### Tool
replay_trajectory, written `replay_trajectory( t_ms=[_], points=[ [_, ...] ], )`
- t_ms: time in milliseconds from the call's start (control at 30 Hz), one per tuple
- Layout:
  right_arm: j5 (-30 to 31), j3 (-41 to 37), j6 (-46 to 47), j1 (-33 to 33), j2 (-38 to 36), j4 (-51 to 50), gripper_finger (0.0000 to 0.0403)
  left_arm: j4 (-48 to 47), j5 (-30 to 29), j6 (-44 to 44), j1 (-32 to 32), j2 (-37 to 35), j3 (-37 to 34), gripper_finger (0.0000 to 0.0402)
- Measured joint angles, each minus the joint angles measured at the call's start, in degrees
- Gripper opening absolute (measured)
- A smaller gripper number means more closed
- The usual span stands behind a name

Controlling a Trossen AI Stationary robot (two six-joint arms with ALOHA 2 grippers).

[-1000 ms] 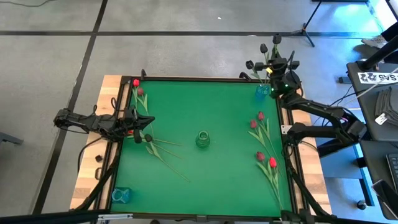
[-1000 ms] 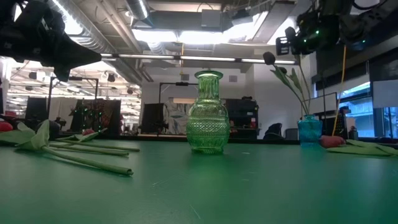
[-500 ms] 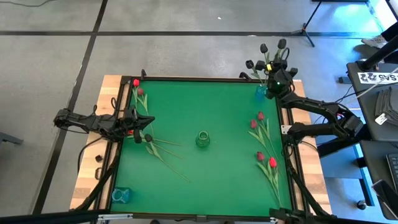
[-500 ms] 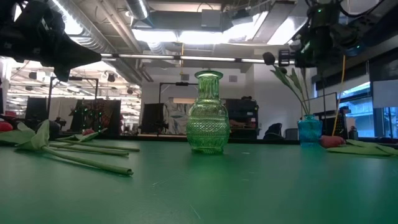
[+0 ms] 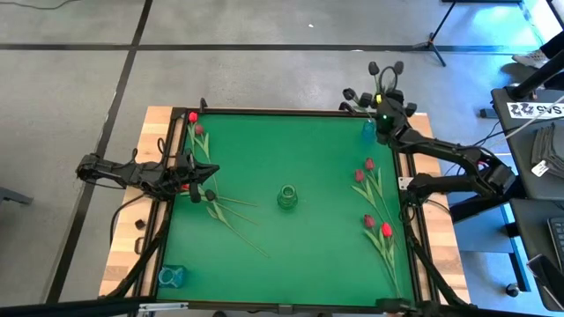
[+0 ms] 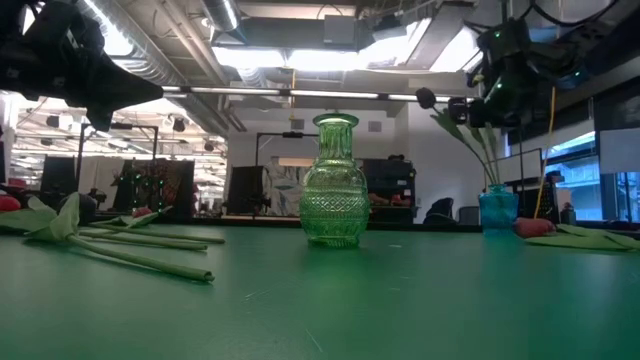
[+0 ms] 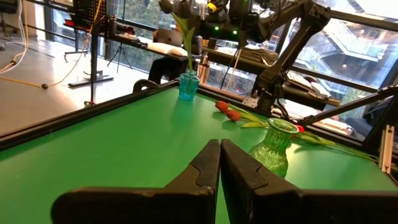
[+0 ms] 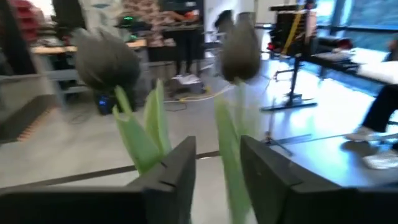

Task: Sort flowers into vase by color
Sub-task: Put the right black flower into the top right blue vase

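Over the far right corner of the green tabletop (image 5: 291, 150), the right gripper (image 5: 384, 104) hangs above the blue vase (image 5: 369, 130), which holds the black tulips (image 5: 374, 68). Its jaws stand a little apart around a green stem, and whether they touch it cannot be told. The left gripper (image 7: 220, 163) hovers at the left edge with jaws closed on nothing. Just beside it lie a black tulip (image 5: 210, 195) and a few long stems, with red tulips (image 5: 193, 117) farther back. More red tulips (image 5: 386, 230) lie along the right side. The green glass vase (image 5: 286, 196) stands mid-table, and a second blue vase (image 5: 171, 276) sits at the near left corner.
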Motion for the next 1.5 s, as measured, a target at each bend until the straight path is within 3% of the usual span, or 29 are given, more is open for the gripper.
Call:
replay_trajectory(
  t_ms=[300, 667, 867, 1000, 1300, 1500],
  points=[
    [-8.3, 0.0, 4.2, 0.0, -10.3, -15.0, 0.02, 0.0, 0.0, 0.0, 0.0, 0.0, 0.0, 0.0011],
    [-20.0, 0.0, 5.7, 0.0, -21.5, -28.1, 0.0187, 0.0, 0.0, 0.0, 0.0, 0.0, 0.0, 0.0011],
    [-31.7, 0.0, 5.3, 1.0, -27.2, -33.1, 0.0176, 0.0, 0.0, 0.0, 0.0, 0.0, 0.0, 0.0011],
    [-34.3, 0.0, 4.5, 7.0, -28.4, -37.1, 0.0166, 0.0, 0.0, 0.0, 0.0, 0.0, 0.0, 0.0011],
    [-30.8, 0.0, 3.7, 25.4, -28.3, -40.2, 0.0154, 0.0, 0.0, 0.0, 0.0, 0.0, 0.0, 0.0011],
    [-32.4, 0.0, 8.9, 37.7, -27.1, -49.6, 0.0154, 0.0, 0.0, 0.0, 0.0, 0.0, 0.0, 0.0011]
  ],
)
